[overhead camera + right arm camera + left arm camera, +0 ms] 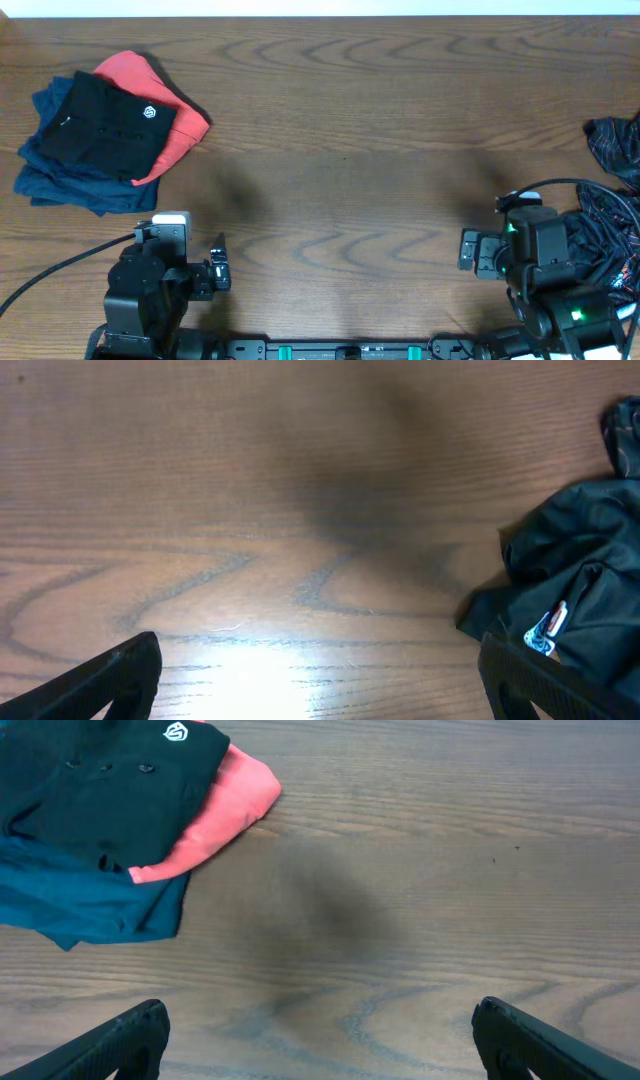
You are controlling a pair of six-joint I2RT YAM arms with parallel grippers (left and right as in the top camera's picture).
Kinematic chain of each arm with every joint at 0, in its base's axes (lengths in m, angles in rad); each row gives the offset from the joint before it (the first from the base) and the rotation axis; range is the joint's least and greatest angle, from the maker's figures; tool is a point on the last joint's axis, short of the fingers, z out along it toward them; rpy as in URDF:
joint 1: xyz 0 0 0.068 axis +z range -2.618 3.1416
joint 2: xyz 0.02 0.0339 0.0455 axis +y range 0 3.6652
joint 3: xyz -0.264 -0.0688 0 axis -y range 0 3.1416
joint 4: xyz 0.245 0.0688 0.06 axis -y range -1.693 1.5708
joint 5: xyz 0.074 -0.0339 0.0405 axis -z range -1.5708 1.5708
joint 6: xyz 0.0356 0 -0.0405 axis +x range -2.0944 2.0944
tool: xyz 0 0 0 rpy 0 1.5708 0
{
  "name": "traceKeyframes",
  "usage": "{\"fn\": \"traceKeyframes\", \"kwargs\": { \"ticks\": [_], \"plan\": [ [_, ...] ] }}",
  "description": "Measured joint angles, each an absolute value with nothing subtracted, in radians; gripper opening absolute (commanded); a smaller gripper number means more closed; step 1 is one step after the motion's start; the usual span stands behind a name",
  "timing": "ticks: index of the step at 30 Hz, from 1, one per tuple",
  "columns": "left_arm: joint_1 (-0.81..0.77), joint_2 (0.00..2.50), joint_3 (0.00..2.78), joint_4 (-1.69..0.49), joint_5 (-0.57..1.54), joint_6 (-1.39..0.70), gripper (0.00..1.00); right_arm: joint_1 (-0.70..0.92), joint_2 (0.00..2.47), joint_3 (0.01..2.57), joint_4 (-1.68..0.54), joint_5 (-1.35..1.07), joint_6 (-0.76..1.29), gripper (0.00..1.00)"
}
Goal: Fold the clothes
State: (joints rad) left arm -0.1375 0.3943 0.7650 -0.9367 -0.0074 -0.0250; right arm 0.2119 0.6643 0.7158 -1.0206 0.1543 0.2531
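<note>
Overhead, a folded stack sits toward the far-left corner of the table [350,120]: a black shirt [105,125] with a small white logo [148,111] on top, a coral garment [190,125] under it, and a navy garment [60,185] at the bottom. A crumpled black heap [615,145] lies at the right edge, not yet folded.

From the left wrist, the left gripper [320,1015] stands spread wide over bare wood and holds nothing, with the stack ahead to its left.

From the right wrist, the right gripper [320,650] is equally spread and empty, and the heap lies just beside its right finger. The cloth shows a faint sheen and a small label [545,628]. It looks light, limp and perhaps slippery, probably best pinched at a hem or corner.
</note>
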Motion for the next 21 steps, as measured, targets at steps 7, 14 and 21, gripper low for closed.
{"fn": "traceKeyframes", "kwargs": {
  "ticks": [7,14,21],
  "plan": [
    [-0.138,0.395,0.765,-0.938,-0.008,-0.025,0.98,0.197,0.362,0.697,-1.017,0.163,0.251,0.99],
    [-0.138,0.395,0.765,-0.938,-0.008,-0.025,0.98,0.117,0.097,0.539,-0.855,0.141,0.18,0.99],
    [-0.138,0.395,0.765,-0.938,-0.008,-0.025,0.98,0.105,0.017,0.362,-0.584,0.077,0.063,0.99]
  ]
}}
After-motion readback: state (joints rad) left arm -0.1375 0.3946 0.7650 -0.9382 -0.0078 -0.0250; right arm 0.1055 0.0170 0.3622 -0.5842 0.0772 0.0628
